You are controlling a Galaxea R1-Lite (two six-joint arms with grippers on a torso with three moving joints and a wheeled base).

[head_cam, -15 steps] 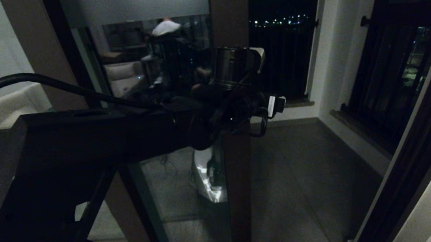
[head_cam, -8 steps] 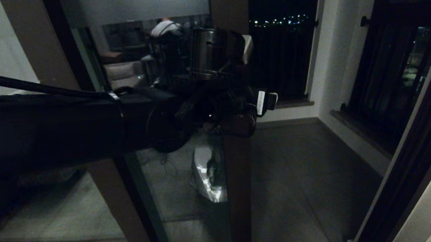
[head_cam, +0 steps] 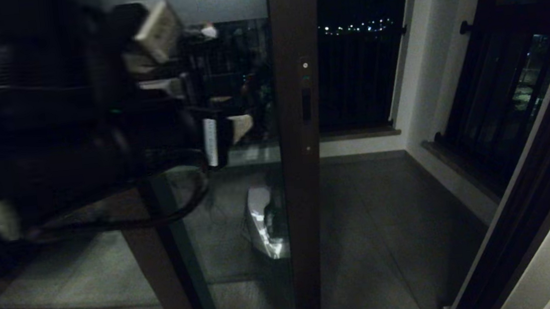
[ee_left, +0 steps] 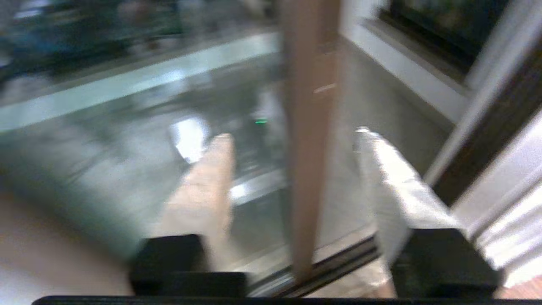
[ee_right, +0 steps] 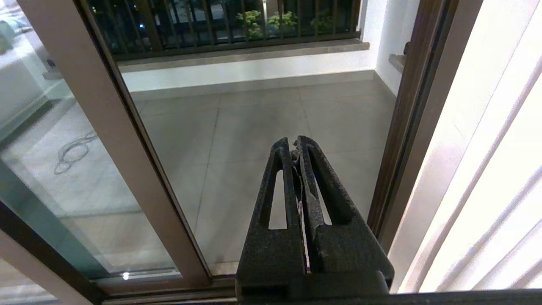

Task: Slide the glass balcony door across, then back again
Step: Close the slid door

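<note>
Two arms are mine, and only the left is up and at work; my left gripper (head_cam: pixel 225 136) hangs blurred at the left of the head view, clear of the glass balcony door (head_cam: pixel 307 171) and holding nothing. From the left wrist camera my two pale fingers (ee_left: pixel 394 182) stand apart with the door's brown stile (ee_left: pixel 309 140) showing between them in the distance, so the jaws are parted around empty air; nothing is touching that stile. The door stands upright in the middle of the head view, its dark frame running from top to bottom, the narrow handle slot (head_cam: pixel 306 105) plain on it at about the height of my gripper; to its right the doorway gapes onto the tiled balcony floor (head_cam: pixel 387 224) and the dark railing (head_cam: pixel 356 81); further right is a barred side window (head_cam: pixel 501 97). My right gripper (ee_right: pixel 295 146) sits low beside the doorway, its black fingers pressed nearly together, pointing at the balcony tiles; the door frame (ee_right: pixel 106 140) slants past it.
</note>
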